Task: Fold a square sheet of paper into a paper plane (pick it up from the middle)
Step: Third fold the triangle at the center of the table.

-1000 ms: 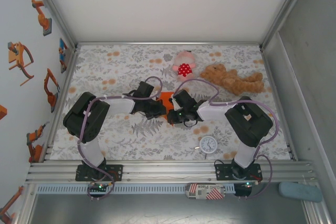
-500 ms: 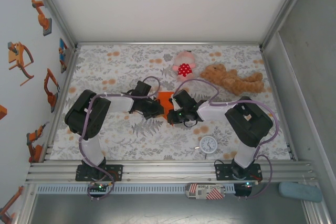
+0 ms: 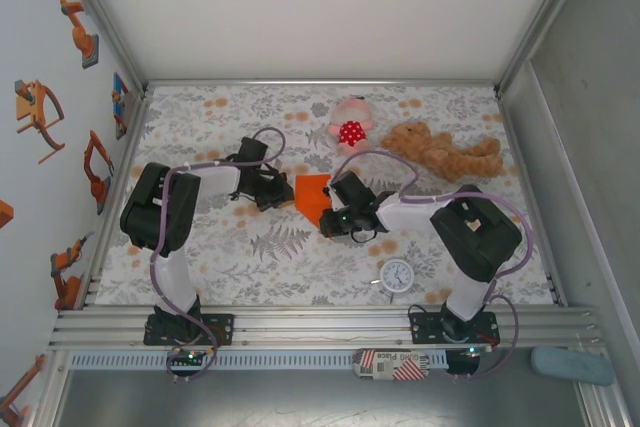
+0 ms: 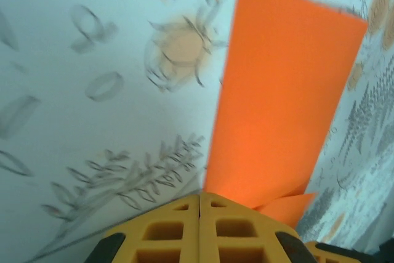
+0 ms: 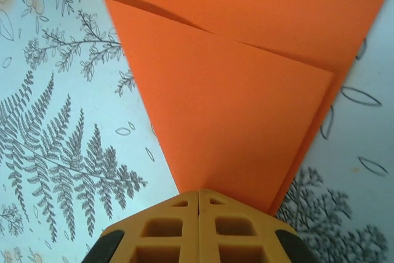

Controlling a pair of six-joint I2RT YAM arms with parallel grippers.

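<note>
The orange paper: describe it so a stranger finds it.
On the floral tablecloth, look mid-table, just on the arms' side of the pink spotted plush. There lies the folded orange paper: flat, plain, bright orange, unlike the brown teddy bear and the white clock.

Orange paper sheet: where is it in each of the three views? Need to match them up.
Top external: the orange paper sheet lies mid-table, just nearer the arms than the spotted plush toy.
Left wrist: the sheet is right of centre, a tall strip from the top edge down towards the bottom.
Right wrist: the sheet takes the top and centre, folded, narrowing to a point at the bottom.
Shared landmark: the fern-print table cover under it.
</note>
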